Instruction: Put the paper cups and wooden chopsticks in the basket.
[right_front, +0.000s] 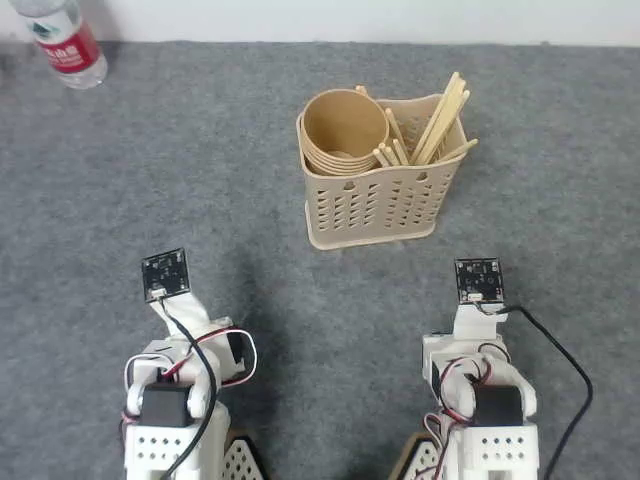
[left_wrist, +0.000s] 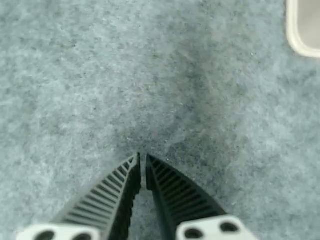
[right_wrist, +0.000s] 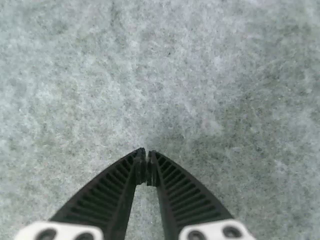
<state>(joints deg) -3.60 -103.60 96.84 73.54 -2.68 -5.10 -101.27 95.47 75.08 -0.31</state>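
Note:
A beige perforated basket (right_front: 380, 205) stands on the grey carpet at the middle of the table. Inside it, a stack of brown paper cups (right_front: 345, 130) fills one side and several wooden chopsticks (right_front: 440, 120) lean upright in the other. Both arms are folded back at the near edge, well short of the basket. My left gripper (left_wrist: 142, 159) is shut with nothing in it, hovering over bare carpet; a corner of the basket (left_wrist: 304, 30) shows at that view's edge. My right gripper (right_wrist: 146, 152) is shut and empty above the carpet.
A plastic water bottle (right_front: 65, 42) with a red label stands at the far left corner. Grey carpet (right_front: 150, 170) covers the table, with open room all around the basket. A black cable (right_front: 565, 365) loops beside the right arm.

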